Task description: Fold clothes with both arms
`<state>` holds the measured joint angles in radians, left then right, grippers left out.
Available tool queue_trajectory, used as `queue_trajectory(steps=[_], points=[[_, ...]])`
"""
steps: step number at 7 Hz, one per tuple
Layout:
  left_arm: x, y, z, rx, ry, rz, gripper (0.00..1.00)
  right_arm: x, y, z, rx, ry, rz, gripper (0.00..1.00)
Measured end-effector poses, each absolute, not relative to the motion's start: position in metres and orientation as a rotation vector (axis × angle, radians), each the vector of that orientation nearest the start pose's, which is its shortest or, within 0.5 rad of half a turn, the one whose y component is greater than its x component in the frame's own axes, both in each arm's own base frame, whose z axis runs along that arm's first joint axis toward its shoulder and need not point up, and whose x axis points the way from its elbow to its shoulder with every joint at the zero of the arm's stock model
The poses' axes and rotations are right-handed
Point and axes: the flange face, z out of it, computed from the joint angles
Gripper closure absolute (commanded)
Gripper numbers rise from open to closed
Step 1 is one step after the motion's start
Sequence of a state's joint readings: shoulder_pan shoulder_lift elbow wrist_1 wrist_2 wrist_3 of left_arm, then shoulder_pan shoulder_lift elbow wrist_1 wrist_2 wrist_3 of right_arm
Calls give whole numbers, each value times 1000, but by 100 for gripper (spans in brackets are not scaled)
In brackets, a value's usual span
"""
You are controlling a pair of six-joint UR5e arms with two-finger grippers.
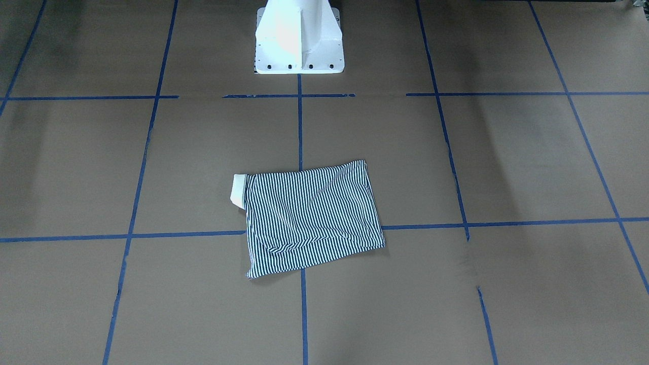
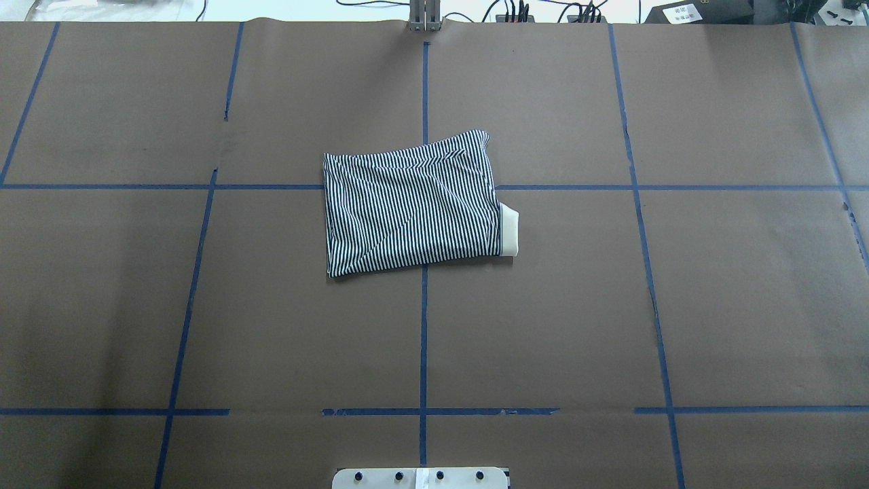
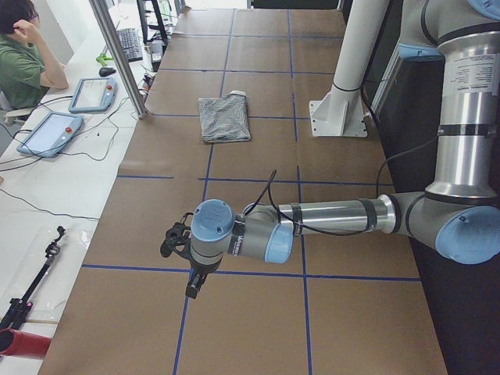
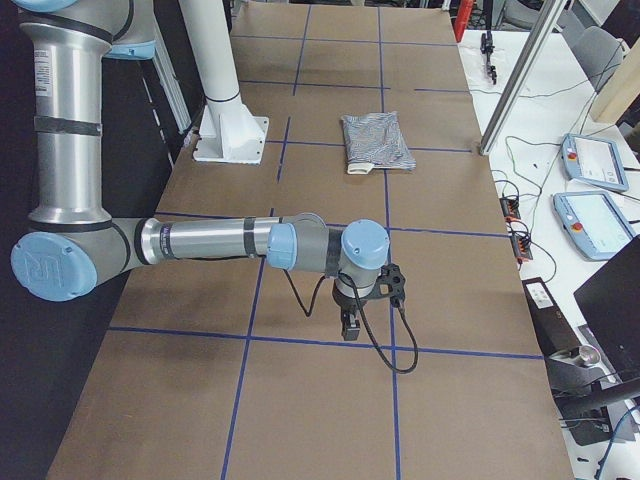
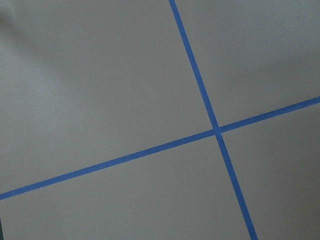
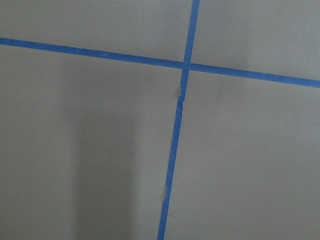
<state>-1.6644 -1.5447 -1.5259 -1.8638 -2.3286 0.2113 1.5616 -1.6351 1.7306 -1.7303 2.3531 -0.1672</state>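
Note:
The striped polo shirt [image 2: 411, 204] lies folded into a compact rectangle at the table's middle, its cream collar [image 2: 509, 231] sticking out on one side. It also shows in the front-facing view [image 1: 312, 215], the left view [image 3: 224, 117] and the right view [image 4: 378, 142]. My left gripper [image 3: 192, 287] hangs far from the shirt near the table's left end, seen only in the left view. My right gripper [image 4: 350, 328] hangs near the table's right end, seen only in the right view. I cannot tell whether either is open or shut. Both wrist views show only bare paper and tape.
Brown paper with blue tape grid lines [image 2: 424, 339] covers the table. The white pedestal base [image 1: 299, 38] stands at the robot's edge. A person [image 3: 23, 55] sits beside tablets [image 3: 48, 133] at a side desk. More tablets [image 4: 590, 215] and cables lie past the far edge.

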Motion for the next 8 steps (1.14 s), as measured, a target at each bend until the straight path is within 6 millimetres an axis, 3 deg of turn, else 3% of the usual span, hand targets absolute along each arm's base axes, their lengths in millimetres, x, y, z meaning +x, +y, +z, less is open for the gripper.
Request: queue_trajectory(steps=[8], points=[[-110,-479,670,312,716,190,0,58,-458,626,1,-795,-141,0]])
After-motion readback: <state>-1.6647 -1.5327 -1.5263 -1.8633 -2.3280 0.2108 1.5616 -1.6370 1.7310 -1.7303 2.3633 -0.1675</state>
